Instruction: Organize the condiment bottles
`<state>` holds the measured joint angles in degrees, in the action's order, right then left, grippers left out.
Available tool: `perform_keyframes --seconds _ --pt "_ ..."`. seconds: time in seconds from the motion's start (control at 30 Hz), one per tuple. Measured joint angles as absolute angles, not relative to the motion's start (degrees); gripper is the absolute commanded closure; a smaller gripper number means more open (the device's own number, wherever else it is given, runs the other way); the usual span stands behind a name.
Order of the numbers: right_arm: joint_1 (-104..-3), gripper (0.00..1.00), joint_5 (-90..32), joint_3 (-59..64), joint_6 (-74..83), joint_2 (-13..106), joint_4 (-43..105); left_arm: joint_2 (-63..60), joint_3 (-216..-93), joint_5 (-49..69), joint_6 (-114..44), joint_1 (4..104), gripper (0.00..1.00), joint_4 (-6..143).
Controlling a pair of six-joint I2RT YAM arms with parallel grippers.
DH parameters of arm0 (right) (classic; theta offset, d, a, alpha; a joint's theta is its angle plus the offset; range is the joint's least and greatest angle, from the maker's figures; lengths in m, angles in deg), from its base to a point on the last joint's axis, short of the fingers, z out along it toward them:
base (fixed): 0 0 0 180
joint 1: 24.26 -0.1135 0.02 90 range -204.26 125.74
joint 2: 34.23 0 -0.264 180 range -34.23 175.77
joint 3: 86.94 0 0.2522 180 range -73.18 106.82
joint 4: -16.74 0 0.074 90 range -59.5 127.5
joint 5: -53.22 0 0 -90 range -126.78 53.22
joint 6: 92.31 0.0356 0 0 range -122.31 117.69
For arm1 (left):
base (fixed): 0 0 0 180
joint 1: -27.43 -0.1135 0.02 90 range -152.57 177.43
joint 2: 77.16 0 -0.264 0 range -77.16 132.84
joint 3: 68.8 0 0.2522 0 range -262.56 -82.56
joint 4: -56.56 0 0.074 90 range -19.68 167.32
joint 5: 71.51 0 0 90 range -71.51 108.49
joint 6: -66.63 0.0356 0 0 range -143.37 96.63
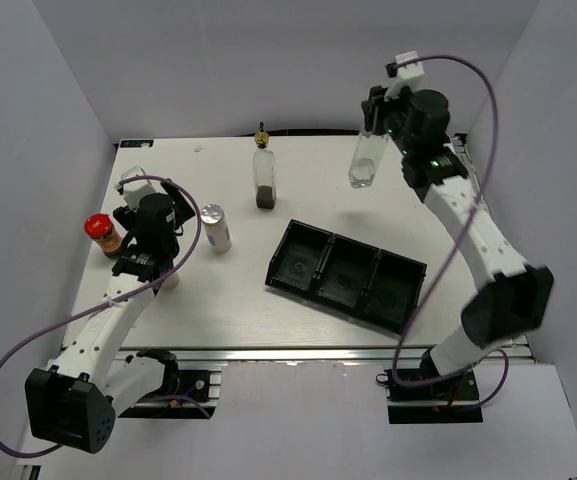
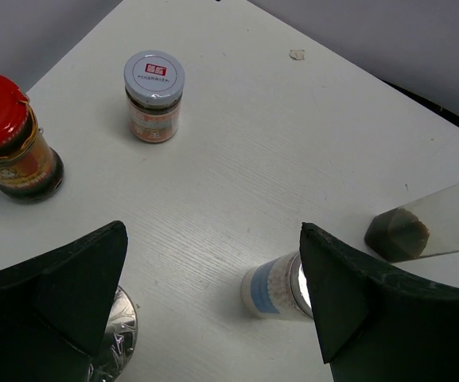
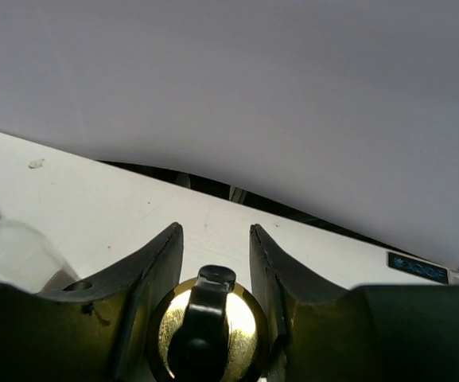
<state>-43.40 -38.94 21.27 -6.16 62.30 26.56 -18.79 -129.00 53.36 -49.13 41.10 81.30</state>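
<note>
My right gripper (image 1: 373,122) is shut on the gold pourer top (image 3: 205,326) of a tall clear glass bottle (image 1: 364,162) and holds it off the table at the back right. The second glass bottle (image 1: 264,172), dark at the bottom, stands at the back middle. My left gripper (image 1: 153,268) is open and empty, its jaws wide apart (image 2: 211,239). A silver-capped shaker (image 2: 119,334) sits under its left finger. The other shaker (image 1: 215,228), blue-labelled, stands to its right (image 2: 273,288). The red-capped brown jar (image 1: 100,232) and the small pale-lidded jar (image 2: 154,95) stand beyond.
A black three-compartment tray (image 1: 346,275) lies slanted right of centre, with nothing in it. White walls close in the table at the back and both sides. The second bottle also shows at the left of the right wrist view (image 3: 14,251).
</note>
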Motion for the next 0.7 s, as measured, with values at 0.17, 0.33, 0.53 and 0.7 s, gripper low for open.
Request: perform_keyframes --seconds 0.17,0.33,0.53,0.7 --pt "-43.4 1.00 -42.3 10.0 -5.9 43.0 29.4 -19.5 -129.0 52.6 -49.4 41.1 0.02 82.0" --pt "-43.4 1.00 -46.7 3.0 -3.6 31.4 35.5 -19.6 -129.0 52.3 -49.5 41.1 0.02 82.6" --pt "-43.4 1.00 -50.2 -8.8 1.3 22.7 42.6 -19.6 -129.0 52.3 -49.9 41.1 0.02 82.8" --pt "-43.4 1.00 -52.6 -14.4 4.4 20.0 44.7 -19.5 -129.0 52.4 -50.4 41.1 0.02 83.7"
